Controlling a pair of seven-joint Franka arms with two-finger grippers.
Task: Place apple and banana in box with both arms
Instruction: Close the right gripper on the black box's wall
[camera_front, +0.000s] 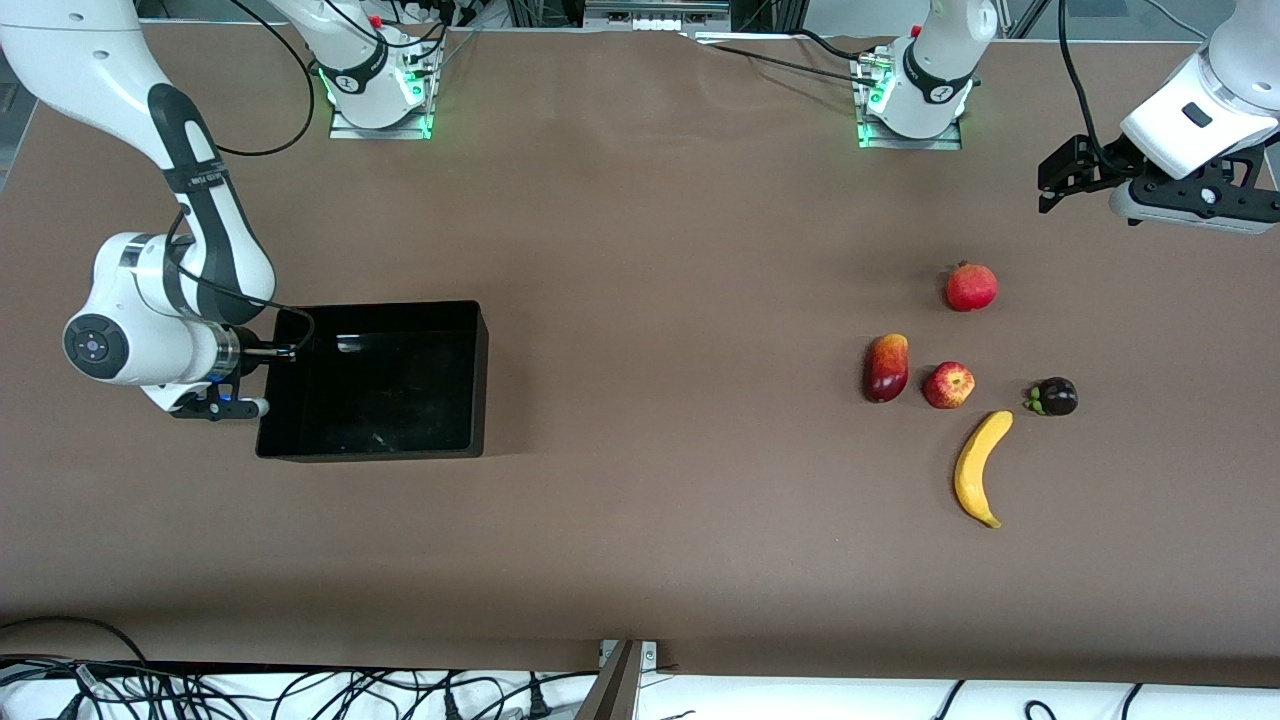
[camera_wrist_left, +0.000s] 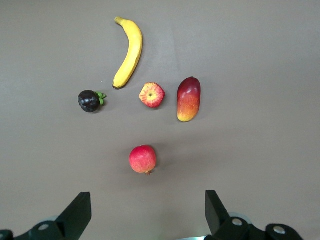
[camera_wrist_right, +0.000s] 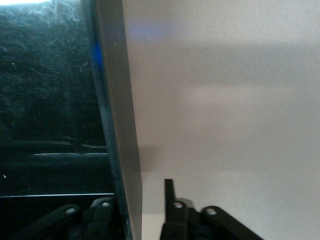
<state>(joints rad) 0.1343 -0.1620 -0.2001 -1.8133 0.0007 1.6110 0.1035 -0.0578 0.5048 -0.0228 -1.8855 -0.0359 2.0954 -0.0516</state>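
Observation:
The apple (camera_front: 948, 385) lies on the brown table toward the left arm's end, and shows in the left wrist view (camera_wrist_left: 152, 95). The banana (camera_front: 980, 467) lies just nearer the front camera (camera_wrist_left: 128, 52). The black box (camera_front: 480, 380) stands toward the right arm's end and has nothing in it. My left gripper (camera_front: 1062, 180) is open and empty in the air (camera_wrist_left: 147, 200), over bare table near the fruits. My right gripper (camera_front: 262, 378) is low at the box's end wall (camera_wrist_right: 117, 100), open, with one finger (camera_wrist_right: 170, 200) outside the wall and a gap between them.
A red pomegranate (camera_front: 971, 287) lies closest to the left gripper (camera_wrist_left: 143, 159). A dark-red-and-orange mango (camera_front: 886, 367) lies beside the apple (camera_wrist_left: 188, 99). A dark purple mangosteen (camera_front: 1054, 397) lies beside it too, toward the table's end (camera_wrist_left: 90, 101). Cables run along the front edge.

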